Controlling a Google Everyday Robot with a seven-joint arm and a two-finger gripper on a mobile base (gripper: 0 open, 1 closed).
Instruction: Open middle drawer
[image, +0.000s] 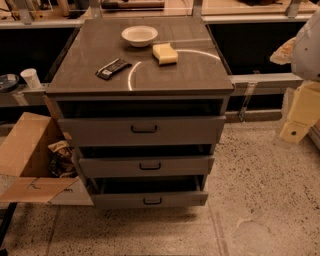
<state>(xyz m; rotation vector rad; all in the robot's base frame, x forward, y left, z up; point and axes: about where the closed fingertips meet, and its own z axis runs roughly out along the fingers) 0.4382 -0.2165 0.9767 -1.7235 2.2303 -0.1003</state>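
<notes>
The middle drawer is the grey front panel between the taller top drawer and the lowest drawer of a grey cabinet. Its small black bar handle sits at the centre. A dark gap shows above each drawer front. My gripper is the pale yellow part at the right edge of the view. It hangs below the white arm, well to the right of the cabinet, and touches nothing.
On the cabinet top lie a white bowl, a yellow sponge and a black snack bar. An open cardboard box stands left of the drawers. A white cup is on a ledge. The floor is speckled.
</notes>
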